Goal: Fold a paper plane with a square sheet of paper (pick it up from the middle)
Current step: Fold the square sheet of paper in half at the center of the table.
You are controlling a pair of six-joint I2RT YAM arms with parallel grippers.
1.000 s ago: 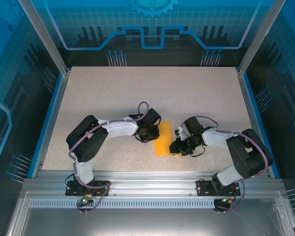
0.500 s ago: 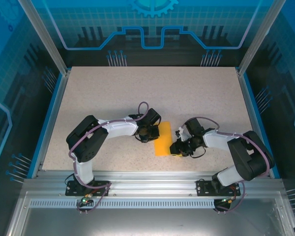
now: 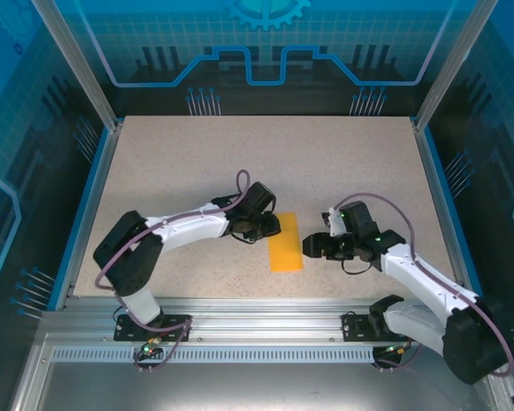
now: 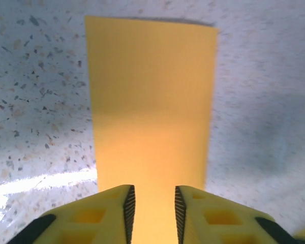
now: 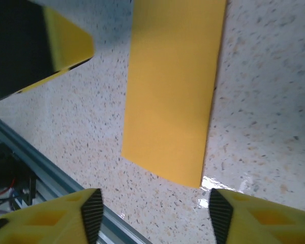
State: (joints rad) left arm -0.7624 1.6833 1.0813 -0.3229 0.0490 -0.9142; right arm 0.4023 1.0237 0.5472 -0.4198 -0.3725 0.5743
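From above, the paper [image 3: 283, 242] lies flat on the speckled table [image 3: 197, 163], near the front edge and between my two arms. It shows as a narrow orange-yellow oblong with its long side running away from my bases. My left gripper [image 3: 272, 226] reaches in from the left, its tip at the far part of the paper's left edge. My right gripper [image 3: 309, 247] points at the paper's right edge from just beside it; from this height I cannot tell whether either one touches the sheet. Through my left wrist camera, the paper [image 4: 151, 107] stretches straight ahead as a smooth, plain strip on the table. Its near end runs under my left gripper [image 4: 152, 203], whose jaws stand a little apart with the yellow of the sheet showing in the slim gap and nothing pinched. Through my right wrist camera, the paper [image 5: 173, 86] lies slantwise ahead with one near corner closest to me. My right gripper [image 5: 156, 209] is spread wide and holds nothing, its fingers [image 5: 91, 211] over bare table short of that corner. A yellow finger of my left gripper [image 5: 66, 40] juts in at the upper left, and the metal rail [image 5: 46, 178] runs along the table's edge at the lower left.
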